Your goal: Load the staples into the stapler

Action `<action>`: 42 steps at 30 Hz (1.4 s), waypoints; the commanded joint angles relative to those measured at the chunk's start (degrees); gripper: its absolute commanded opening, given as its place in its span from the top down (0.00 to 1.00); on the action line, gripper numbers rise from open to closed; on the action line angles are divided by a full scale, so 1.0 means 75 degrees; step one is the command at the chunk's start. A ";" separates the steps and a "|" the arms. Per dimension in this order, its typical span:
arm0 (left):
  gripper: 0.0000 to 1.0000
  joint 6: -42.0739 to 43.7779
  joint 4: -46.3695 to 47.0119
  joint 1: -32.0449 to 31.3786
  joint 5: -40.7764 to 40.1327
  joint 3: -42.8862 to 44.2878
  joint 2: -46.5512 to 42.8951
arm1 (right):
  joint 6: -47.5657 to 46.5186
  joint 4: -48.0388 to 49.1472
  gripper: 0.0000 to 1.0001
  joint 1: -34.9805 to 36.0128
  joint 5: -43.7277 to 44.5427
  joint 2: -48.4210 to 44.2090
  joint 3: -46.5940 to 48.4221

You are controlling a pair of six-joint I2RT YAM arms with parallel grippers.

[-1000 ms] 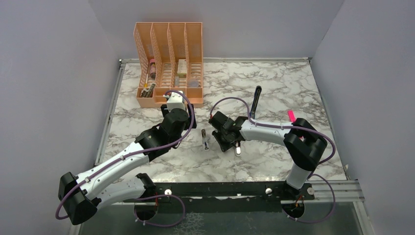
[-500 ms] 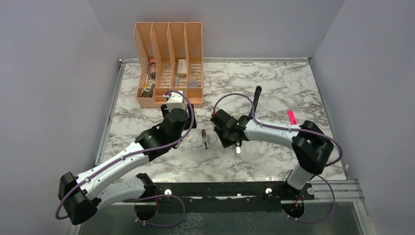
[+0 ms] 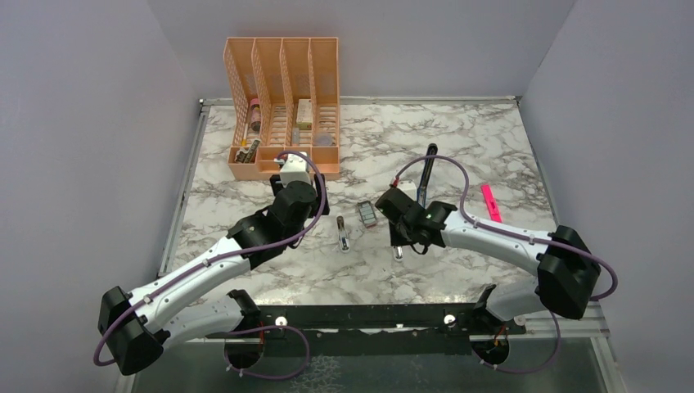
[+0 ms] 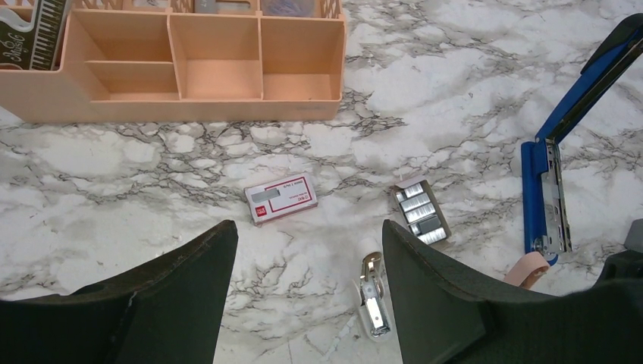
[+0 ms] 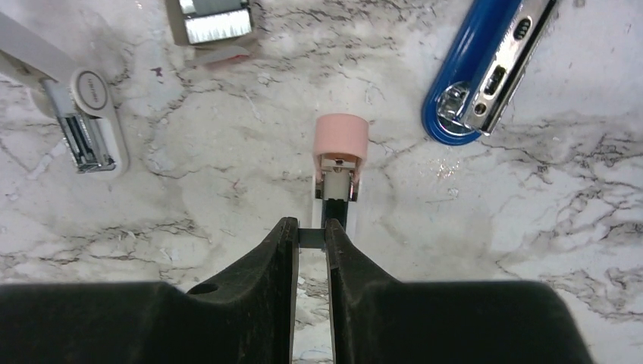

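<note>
Marble bench [image 3: 483, 139] carries everything, and the job looks roughly midway. Nearest the arm bases, to the near-left of the stapler [image 4: 541, 193], the right pincer [image 5: 312, 227] is pinched narrow on a small grey strip [image 5: 312, 237] (likely a stick of staples, though too small to be sure). A pink-capped white tool [image 5: 340, 144] lies just ahead of its tips, close off the stapler's near end. The left pincer [image 4: 307, 227] hangs further left of the stapler, spread wide and holding nothing. Beyond, the inner tray [image 4: 422, 214] lies pulled out with silver rows showing, just left of the stapler. The staples box [image 4: 281, 199] rests further left again. The stapler itself lies hinged open, blue arm raised, metal channel exposed. Done, I judge: box emptied of its tray, stapler opened, a strip picked up. Left: seating that strip in the channel and closing the arm. Farthest, back-left of the stapler, stands the orange organiser [image 4: 189, 110].
</note>
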 commanded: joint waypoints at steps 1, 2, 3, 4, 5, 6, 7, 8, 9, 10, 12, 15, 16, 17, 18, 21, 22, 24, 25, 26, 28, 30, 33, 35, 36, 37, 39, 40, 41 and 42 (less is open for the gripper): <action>0.29 -0.0082 0.0184 0.0046 0.0256 0.0052 0.0068 | 0.0693 -0.0247 0.77 -0.0052 0.0320 -0.0001 -0.0214; 0.29 -0.0082 0.0184 0.0046 0.0260 0.0046 0.0070 | 0.0709 -0.0210 0.77 -0.0043 0.0291 0.0034 -0.0235; 0.29 -0.0082 0.0189 0.0049 0.0260 0.0045 0.0072 | 0.0757 -0.0184 0.77 -0.0050 0.0272 0.0064 -0.0255; 0.29 -0.0082 0.0183 0.0043 0.0260 0.0041 0.0070 | 0.0769 -0.0130 0.77 -0.0042 0.0239 0.0086 -0.0303; 0.29 -0.0082 0.0181 0.0041 0.0260 0.0040 0.0070 | 0.0769 -0.0054 0.77 -0.0042 0.0206 0.0096 -0.0335; 0.29 -0.0076 0.0181 0.0039 0.0260 0.0046 0.0073 | 0.0788 0.0002 0.77 -0.0041 0.0171 0.0110 -0.0366; 0.29 -0.0081 0.0179 0.0048 0.0260 0.0039 0.0072 | 0.0787 0.0049 0.77 -0.0043 0.0155 0.0122 -0.0386; 0.29 -0.0082 0.0182 0.0046 0.0260 0.0040 0.0084 | 0.0791 0.0063 0.77 -0.0041 0.0143 0.0157 -0.0384; 0.29 -0.0092 0.0181 0.0049 0.0260 0.0049 0.0092 | 0.0789 0.0067 0.77 -0.0041 0.0156 0.0194 -0.0386; 0.29 -0.0094 0.0179 0.0049 0.0263 0.0051 0.0095 | 0.0790 0.0065 0.77 -0.0041 0.0179 0.0215 -0.0385; 0.29 -0.0094 0.0186 0.0049 0.0271 0.0064 0.0116 | 0.0800 0.0060 0.77 -0.0041 0.0220 0.0276 -0.0393; 0.29 -0.0084 0.0185 0.0045 0.0272 0.0065 0.0129 | 0.0817 0.0080 0.77 -0.0050 0.0246 0.0328 -0.0415; 0.29 -0.0093 0.0180 0.0043 0.0272 0.0064 0.0139 | 0.0826 0.0102 0.77 -0.0042 0.0246 0.0337 -0.0421; 0.29 -0.0094 0.0179 0.0042 0.0272 0.0058 0.0134 | 0.0826 0.0120 0.77 -0.0041 0.0246 0.0357 -0.0439; 0.29 -0.0094 0.0179 0.0048 0.0272 0.0054 0.0129 | 0.0818 0.0139 0.77 -0.0041 0.0252 0.0377 -0.0439; 0.29 -0.0094 0.0181 0.0048 0.0272 0.0054 0.0140 | 0.0817 0.0124 0.77 -0.0052 0.0319 0.0492 -0.0449; 0.29 -0.0094 0.0179 0.0039 0.0272 0.0052 0.0148 | 0.0817 0.0132 0.77 -0.0062 0.0333 0.0521 -0.0449; 0.29 -0.0094 0.0179 0.0046 0.0272 0.0052 0.0135 | 0.0797 0.0142 0.77 -0.0081 0.0343 0.0560 -0.0460; 0.29 -0.0094 0.0181 0.0049 0.0272 0.0053 0.0130 | 0.0794 0.0153 0.77 -0.0087 0.0335 0.0564 -0.0472; 0.29 -0.0094 0.0181 0.0043 0.0272 0.0052 0.0129 | 0.0783 0.0167 0.77 -0.0100 0.0332 0.0570 -0.0472; 0.29 -0.0094 0.0181 0.0046 0.0272 0.0055 0.0144 | 0.0770 0.0189 0.77 -0.0110 0.0331 0.0576 -0.0491; 0.29 -0.0094 0.0186 0.0048 0.0272 0.0063 0.0151 | 0.0756 0.0193 0.77 -0.0131 0.0334 0.0597 -0.0506; 0.29 -0.0094 0.0179 0.0049 0.0265 0.0064 0.0141 | 0.0725 0.0221 0.77 -0.0155 0.0326 0.0602 -0.0517; 0.29 -0.0094 0.0179 0.0042 0.0270 0.0065 0.0148 | 0.0696 0.0256 0.77 -0.0174 0.0294 0.0597 -0.0538; 0.29 -0.0094 0.0179 0.0045 0.0272 0.0065 0.0147 | 0.0680 0.0275 0.77 -0.0189 0.0277 0.0595 -0.0542; 0.29 -0.0094 0.0179 0.0044 0.0272 0.0067 0.0143 | 0.0668 0.0289 0.77 -0.0198 0.0262 0.0605 -0.0553; 0.29 -0.0094 0.0180 0.0042 0.0272 0.0064 0.0146 | 0.0637 0.0335 0.77 -0.0204 0.0219 0.0622 -0.0590; 0.29 -0.0094 0.0181 0.0045 0.0272 0.0067 0.0147 | 0.0622 0.0342 0.77 -0.0215 0.0212 0.0620 -0.0594; 0.29 -0.0094 0.0184 0.0041 0.0273 0.0064 0.0156 | 0.0623 0.0357 0.77 -0.0216 0.0202 0.0622 -0.0607; 0.29 -0.0094 0.0181 0.0048 0.0272 0.0072 0.0159 | 0.0602 0.0374 0.77 -0.0216 0.0201 0.0630 -0.0612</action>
